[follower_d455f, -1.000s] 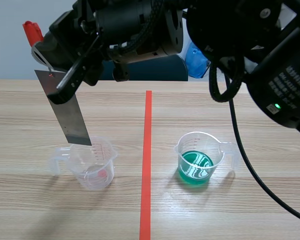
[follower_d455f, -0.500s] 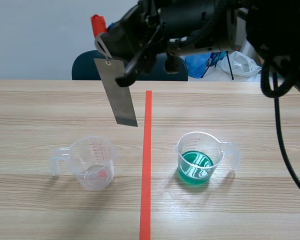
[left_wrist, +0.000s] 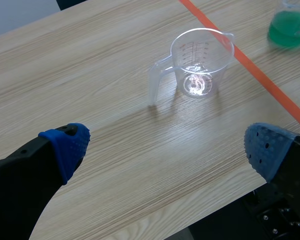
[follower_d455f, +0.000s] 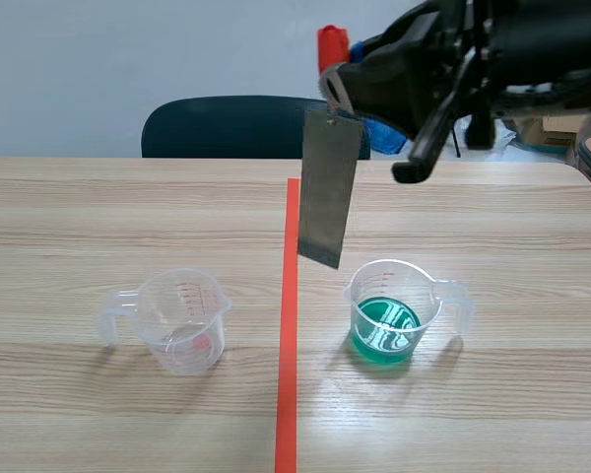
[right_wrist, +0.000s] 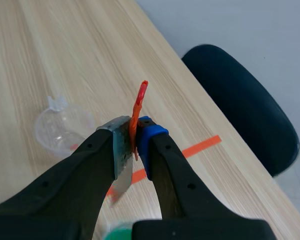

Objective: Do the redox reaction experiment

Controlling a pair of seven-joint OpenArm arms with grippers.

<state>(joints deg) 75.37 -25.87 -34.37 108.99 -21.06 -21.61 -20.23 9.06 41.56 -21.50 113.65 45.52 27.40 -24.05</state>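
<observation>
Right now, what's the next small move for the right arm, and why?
Probably shift the strip sideways until it hangs over the green cup, before any lowering. The right gripper is shut on the red clip at the strip's top, and its lower end hangs in the air short of the cup's rim, toward the tape line.

- The right arm [follower_d455f: 502,44] is raised across the upper right of the frame.
- The right gripper [follower_d455f: 341,87] sits near the top centre, its fingers clamped on a red clip from which a metal strip [follower_d455f: 327,192] hangs down.
- The left gripper [left_wrist: 165,146] points slightly downward with its fingers spread wide and its blue pads [left_wrist: 70,146] bare.
</observation>
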